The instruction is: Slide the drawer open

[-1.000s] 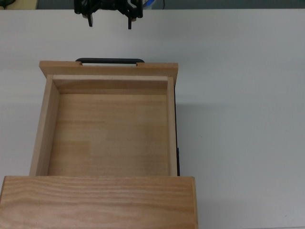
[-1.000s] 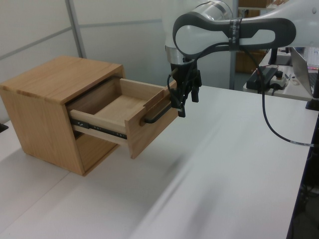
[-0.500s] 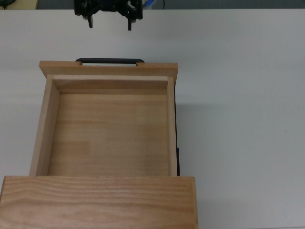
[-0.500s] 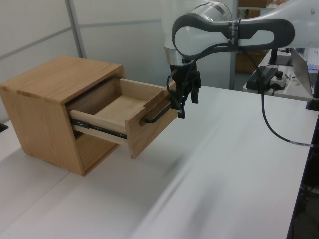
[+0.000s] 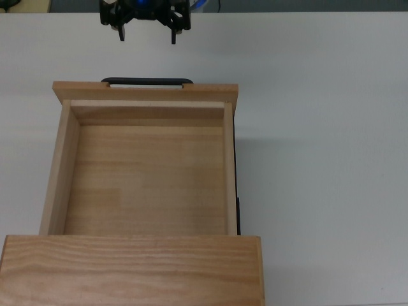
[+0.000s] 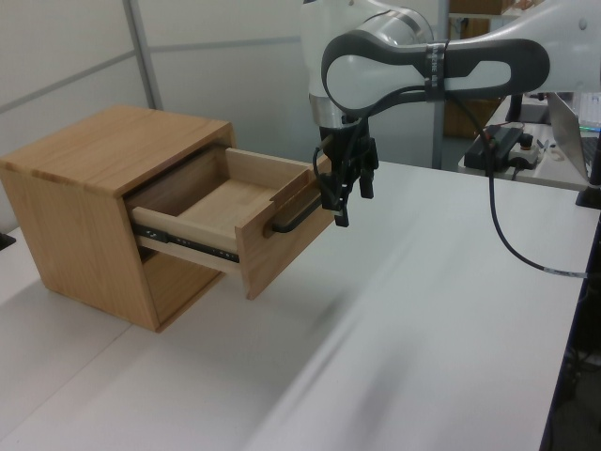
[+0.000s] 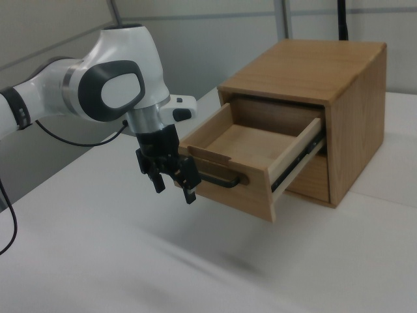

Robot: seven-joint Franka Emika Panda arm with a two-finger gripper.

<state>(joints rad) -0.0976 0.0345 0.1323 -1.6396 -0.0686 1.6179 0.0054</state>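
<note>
The black two-finger gripper [image 5: 146,33] sits at the upper edge of the top view, left of centre, its two fingers spread wide and pointing down with nothing between them; in the left view the same gripper [image 6: 351,207] hangs in the upper middle of the frame, and in the right view [image 7: 172,189] it is left of centre. It is held just in front of the thin black U-shaped metal bar handle [image 5: 147,81], close to it but apart from it, with bare table showing between them in the top view. Above the gripper rises the white and grey robot arm [image 6: 427,68], filling the upper right of the left view. The handle is fixed to the flat front panel of the light wooden box drawer [image 5: 145,172], which stands pulled far out, its bare inside filling the middle of the top view. A black side rail [image 6: 186,243] shows along the drawer's flank in the left view. The drawer comes out of the grained wooden cabinet [image 7: 326,85], which occupies the upper right of the right view and the left of the left view. The cabinet stands on a plain white table [image 5: 331,159]. A black cable [image 6: 512,240] droops from the arm at the right of the left view.
</note>
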